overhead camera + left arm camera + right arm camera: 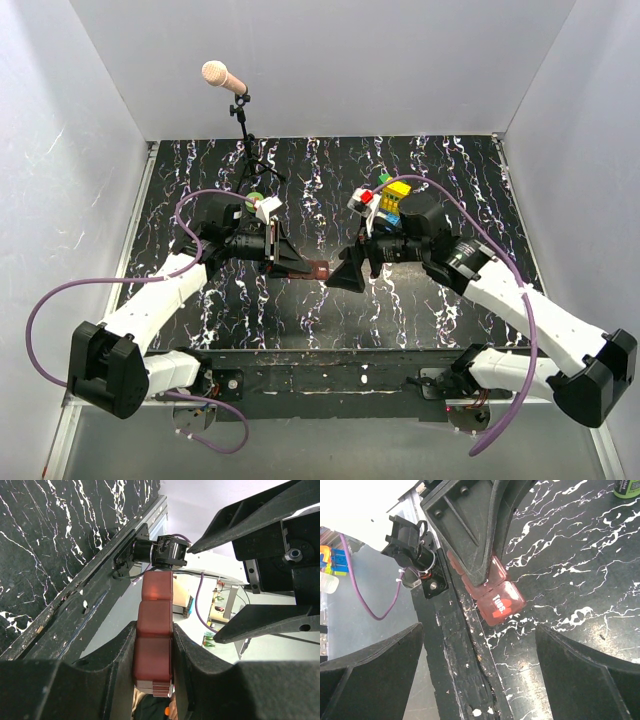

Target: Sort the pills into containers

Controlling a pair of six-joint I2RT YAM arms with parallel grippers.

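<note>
My left gripper (298,266) is shut on a dark red-brown pill box (318,269) and holds it well above the table's near middle. In the left wrist view the box (155,645) is squeezed between both fingers and sticks out past them. In the right wrist view its end compartment (501,603) reads "Tues" with a red patch showing through it. My right gripper (340,273) stands open facing the box's free end, a little short of it, with wide jaws (479,632). The green bottle (627,487) stands behind the left arm (256,197). I can make out no loose pills.
A yellow-and-blue brick stack (397,200) sits behind my right wrist, with small red and green bits beside it. A microphone on a tripod (243,130) stands at the back left. White walls close in the black marbled table (320,320), and its metal front rail (465,670) runs along the near edge.
</note>
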